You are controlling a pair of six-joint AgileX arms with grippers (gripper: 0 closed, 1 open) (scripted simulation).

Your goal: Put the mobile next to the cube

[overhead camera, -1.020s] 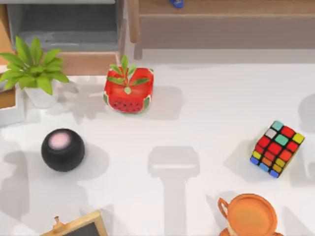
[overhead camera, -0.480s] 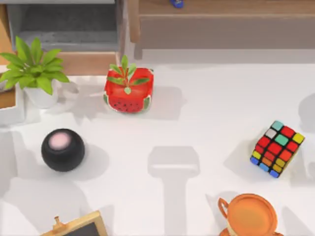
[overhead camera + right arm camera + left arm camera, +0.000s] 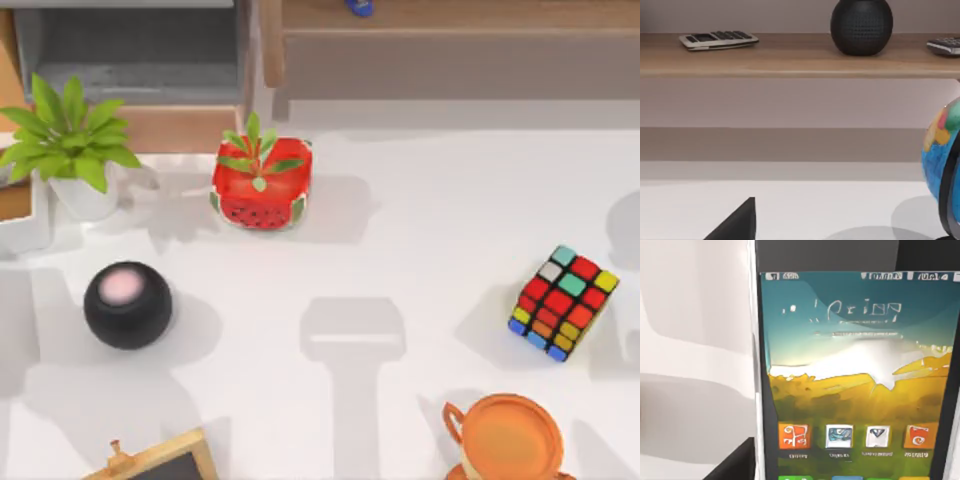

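Observation:
The mobile (image 3: 855, 380) sits very close in the left wrist view, its screen showing a teal and yellow wallpaper and a row of app icons. It lies on the white table, with my left gripper (image 3: 840, 470) open around it and one dark finger (image 3: 737, 465) against its silver-white edge. The cube (image 3: 563, 303), black-edged with red, yellow, teal and blue squares, rests tilted on the table near the right edge. My right gripper (image 3: 737, 222) is parked low over the table, facing a wooden shelf.
A red watermelon pot (image 3: 261, 181), a black ball speaker (image 3: 127, 304), a leafy plant (image 3: 68, 140), an orange cup (image 3: 514, 438) and a small chalkboard (image 3: 160, 463) stand on the table. A globe (image 3: 942, 165), a calculator (image 3: 718, 39) and a speaker (image 3: 861, 25) lie ahead of the right wrist.
The arm shadows at the table's left have shifted and spread. The cube and the other objects have not moved.

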